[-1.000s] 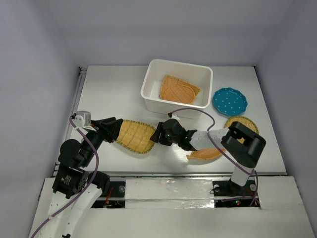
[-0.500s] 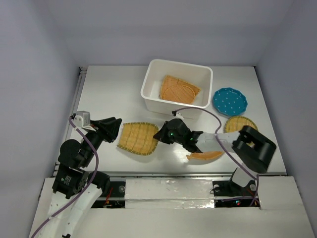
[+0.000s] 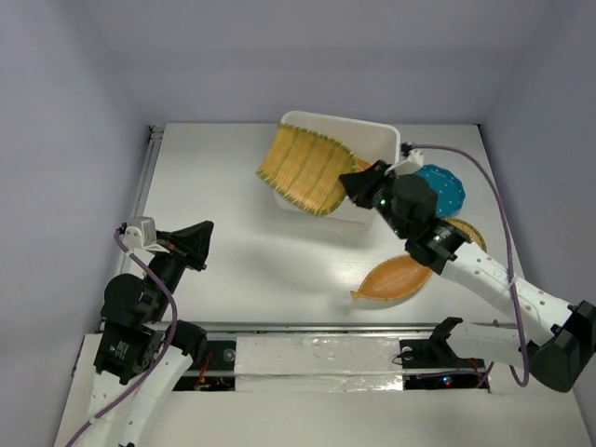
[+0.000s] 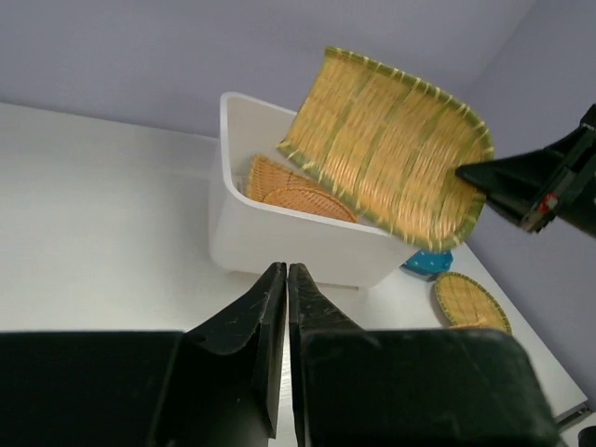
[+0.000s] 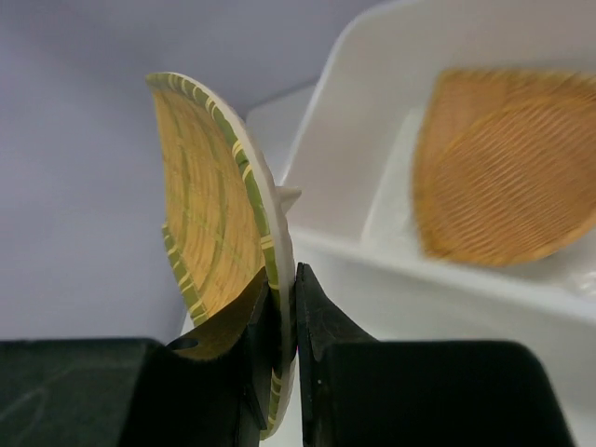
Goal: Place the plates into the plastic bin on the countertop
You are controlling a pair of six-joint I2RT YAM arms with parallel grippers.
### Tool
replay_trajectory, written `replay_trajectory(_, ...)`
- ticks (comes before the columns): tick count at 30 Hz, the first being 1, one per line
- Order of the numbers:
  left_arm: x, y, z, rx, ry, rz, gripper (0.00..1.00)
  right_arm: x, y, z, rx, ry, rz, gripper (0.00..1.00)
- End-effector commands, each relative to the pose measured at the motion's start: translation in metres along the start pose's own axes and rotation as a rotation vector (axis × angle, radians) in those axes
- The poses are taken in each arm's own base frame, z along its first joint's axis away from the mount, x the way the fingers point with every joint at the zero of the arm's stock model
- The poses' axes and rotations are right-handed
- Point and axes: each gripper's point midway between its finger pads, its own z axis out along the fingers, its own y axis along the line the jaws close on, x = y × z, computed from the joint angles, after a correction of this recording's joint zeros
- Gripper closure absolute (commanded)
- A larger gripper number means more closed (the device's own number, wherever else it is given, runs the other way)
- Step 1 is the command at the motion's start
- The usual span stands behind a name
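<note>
Your right jaws pinch the square wicker plate [image 3: 303, 168] by its edge, tilted over the near-left rim of the plastic bin [image 3: 368, 138].

Both arms have the same build, white shell links with black joint housings: left arm [image 3: 130, 307], right arm [image 3: 484, 275]. The left gripper [image 3: 207, 228] and right gripper [image 3: 352, 180] are matte black, with wedge fingers [image 4: 265, 312] tapering to thin flat tips. A purple cable runs along each arm: left cable [image 3: 168, 300], right cable [image 3: 454, 149]. Grey-white camera block [image 3: 142, 229] on the left wrist. Green LED [image 3: 381, 199] on the right wrist housing. Red/green dots [image 3: 440, 378] at the right base are probably status lights, too small to confirm.
</note>
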Motion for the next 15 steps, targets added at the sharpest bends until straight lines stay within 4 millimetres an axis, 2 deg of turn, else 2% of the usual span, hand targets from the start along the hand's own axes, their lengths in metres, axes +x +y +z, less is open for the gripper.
replay_trajectory(1, -0.013, -0.006, 0.003, 0.015, -0.036, -0.006, 0.98, -0.068, -0.01, 0.006, 0.025, -0.143, -0.054, 1.0)
replay_trajectory(2, -0.013, -0.006, 0.003, 0.014, -0.034, -0.007, 1.0, -0.076, -0.019, 0.011, 0.043, -0.136, -0.067, 1.0)
replay_trajectory(3, -0.011, -0.005, 0.004, 0.012, -0.027, -0.009, 1.0, -0.074, -0.027, 0.022, 0.067, -0.12, -0.083, 1.0)
replay_trajectory(5, -0.01, -0.006, 0.005, 0.016, -0.024, -0.007, 1.0, -0.08, -0.033, 0.032, 0.094, -0.101, -0.12, 1.0)
replay_trajectory(6, -0.009, -0.006, 0.006, 0.019, -0.021, -0.007, 1.0, -0.078, -0.049, 0.042, 0.136, -0.086, -0.132, 1.0)
replay_trajectory(8, -0.007, -0.006, 0.006, 0.022, -0.016, -0.005, 1.0, -0.08, -0.058, 0.052, 0.144, -0.079, -0.134, 1.0)
replay_trajectory(9, -0.007, -0.007, 0.007, 0.029, -0.013, -0.004, 1.0, -0.085, -0.071, 0.057, 0.168, -0.083, -0.128, 1.0)
replay_trajectory(10, -0.006, -0.008, 0.008, 0.034, -0.009, -0.002, 1.0, -0.078, -0.083, 0.066, 0.189, -0.059, -0.128, 1.0)
replay_trajectory(12, -0.003, -0.008, 0.01, 0.037, 0.006, 0.0, 1.0, -0.069, -0.089, 0.078, 0.182, -0.015, -0.124, 1.0)
replay_trajectory(13, 0.0, -0.008, 0.011, 0.036, 0.016, 0.001, 1.0, -0.062, -0.101, 0.086, 0.205, 0.008, -0.129, 1.0)
replay_trajectory(15, 0.002, -0.009, 0.013, 0.041, 0.03, 0.004, 1.0, -0.049, -0.11, 0.094, 0.217, 0.047, -0.129, 1.0)
